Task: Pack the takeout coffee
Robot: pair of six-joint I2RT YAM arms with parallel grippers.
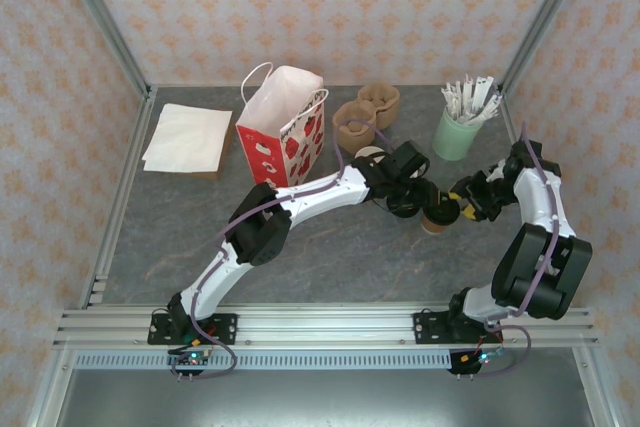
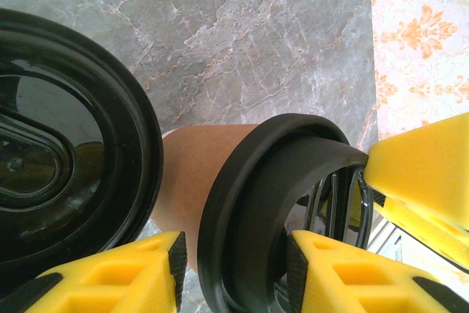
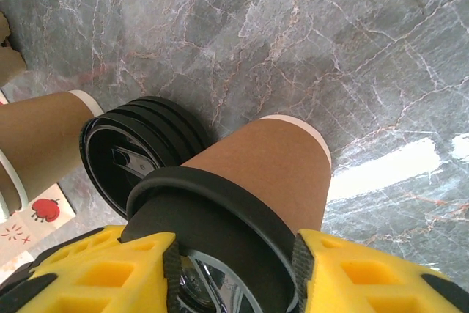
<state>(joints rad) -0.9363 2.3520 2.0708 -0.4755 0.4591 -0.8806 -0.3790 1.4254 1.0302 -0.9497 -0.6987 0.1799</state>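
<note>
The takeout coffee (image 1: pixel 437 219) stands at mid-table, a brown-sleeved paper cup (image 3: pixel 271 166) with a black lid (image 3: pixel 212 210) on top. My right gripper (image 3: pixel 234 269) is opening around that lid, a pad at each side; from above it (image 1: pixel 455 209) sits just right of the cup. My left gripper (image 2: pixel 236 273) straddles the same lid (image 2: pixel 249 203) from the other side. Its right pad (image 2: pixel 297 269) touches the lid. Its left pad (image 2: pixel 176 269) stands off with a gap, so the jaws are open. From above, the left gripper (image 1: pixel 420 197) is just left of the cup.
A stack of black lids (image 1: pixel 405 202) lies right beside the cup. A second, unlidded cup (image 1: pixel 370 155) stands behind it. The red-and-white bag (image 1: pixel 285 127), brown pulp trays (image 1: pixel 365 112), mint-green cup of sticks (image 1: pixel 458 127) and white napkins (image 1: pixel 188 137) line the back.
</note>
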